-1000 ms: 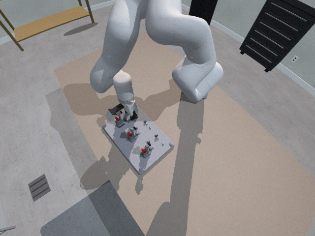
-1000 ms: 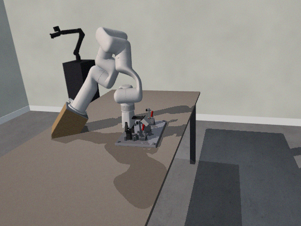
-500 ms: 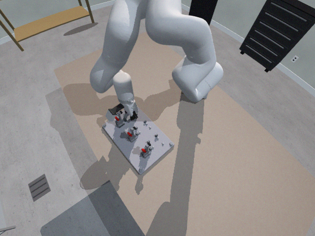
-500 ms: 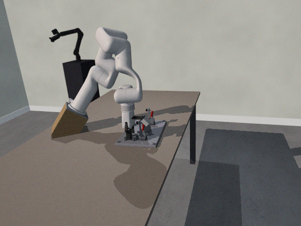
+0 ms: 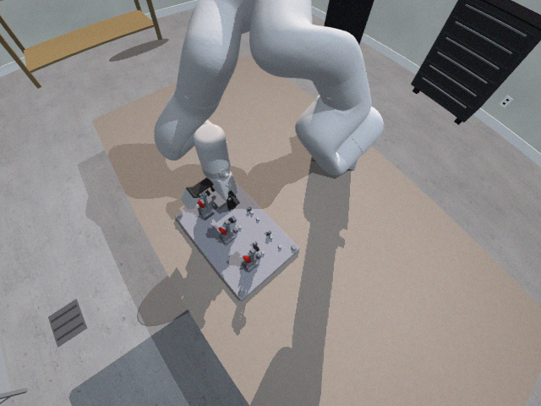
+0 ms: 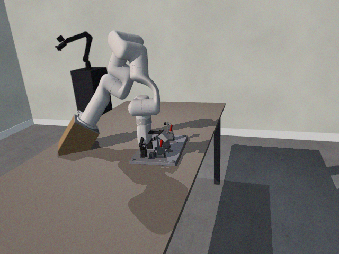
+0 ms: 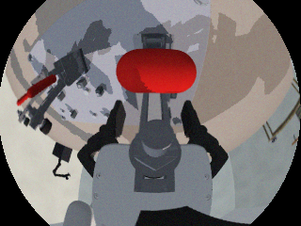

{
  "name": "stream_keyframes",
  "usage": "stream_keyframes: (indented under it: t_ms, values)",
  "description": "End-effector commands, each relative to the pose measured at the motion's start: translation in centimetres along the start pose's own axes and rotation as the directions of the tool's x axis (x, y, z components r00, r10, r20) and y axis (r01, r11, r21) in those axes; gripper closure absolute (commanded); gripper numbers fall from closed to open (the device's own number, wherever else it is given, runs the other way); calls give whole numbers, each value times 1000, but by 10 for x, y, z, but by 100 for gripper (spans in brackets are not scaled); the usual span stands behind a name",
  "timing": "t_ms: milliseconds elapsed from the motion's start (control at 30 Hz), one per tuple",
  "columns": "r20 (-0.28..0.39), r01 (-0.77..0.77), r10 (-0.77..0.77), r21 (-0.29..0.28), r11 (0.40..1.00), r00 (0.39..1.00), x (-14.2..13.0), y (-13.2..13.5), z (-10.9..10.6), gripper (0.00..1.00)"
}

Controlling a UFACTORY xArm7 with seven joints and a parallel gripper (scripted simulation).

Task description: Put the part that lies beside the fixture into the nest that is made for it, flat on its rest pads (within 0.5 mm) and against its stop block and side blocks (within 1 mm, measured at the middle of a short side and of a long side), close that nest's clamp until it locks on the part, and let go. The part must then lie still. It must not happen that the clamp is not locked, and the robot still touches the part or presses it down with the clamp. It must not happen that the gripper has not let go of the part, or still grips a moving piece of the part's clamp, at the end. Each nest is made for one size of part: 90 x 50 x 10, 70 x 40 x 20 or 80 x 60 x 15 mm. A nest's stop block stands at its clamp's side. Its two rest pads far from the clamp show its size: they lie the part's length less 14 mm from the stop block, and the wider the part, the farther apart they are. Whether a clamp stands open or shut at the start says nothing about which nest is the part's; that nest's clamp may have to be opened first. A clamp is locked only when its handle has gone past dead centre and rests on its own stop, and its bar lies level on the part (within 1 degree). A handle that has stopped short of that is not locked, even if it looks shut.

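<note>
Nearest the wrist camera: the gripper [image 5: 222, 204] [image 6: 146, 150] [image 7: 153, 106], spread wide, low over one end of the fixture [image 5: 262, 271] [image 6: 175, 153] [image 7: 185, 19]. Just ahead, between the fingers' lines of reach, a red clamp handle [image 5: 200, 203] [image 6: 160, 143] [image 7: 156, 71]. Cannot tell where the part lies, nor whether in a nest.

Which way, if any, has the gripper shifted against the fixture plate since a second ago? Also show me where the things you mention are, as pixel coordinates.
No, no shift that I can make out: in the top view the gripper [image 5: 223, 201] [image 6: 145, 153] [image 7: 153, 106] is over the same end of the fixture plate [image 5: 266, 272] [image 6: 153, 163].
</note>
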State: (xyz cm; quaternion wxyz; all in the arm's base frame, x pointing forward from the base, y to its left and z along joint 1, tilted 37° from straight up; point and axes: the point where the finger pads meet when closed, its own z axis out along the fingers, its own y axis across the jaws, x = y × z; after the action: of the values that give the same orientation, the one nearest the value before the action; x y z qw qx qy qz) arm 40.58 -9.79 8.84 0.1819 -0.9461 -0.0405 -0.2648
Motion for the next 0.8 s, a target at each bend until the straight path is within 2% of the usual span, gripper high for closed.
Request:
stream_keyframes:
  t_ms: [0, 767]
  values:
    - [-1, 0, 0, -2, 1000, 1000, 0, 1, -1, 0]
    - [-1, 0, 0, -2, 1000, 1000, 0, 1, -3, 0]
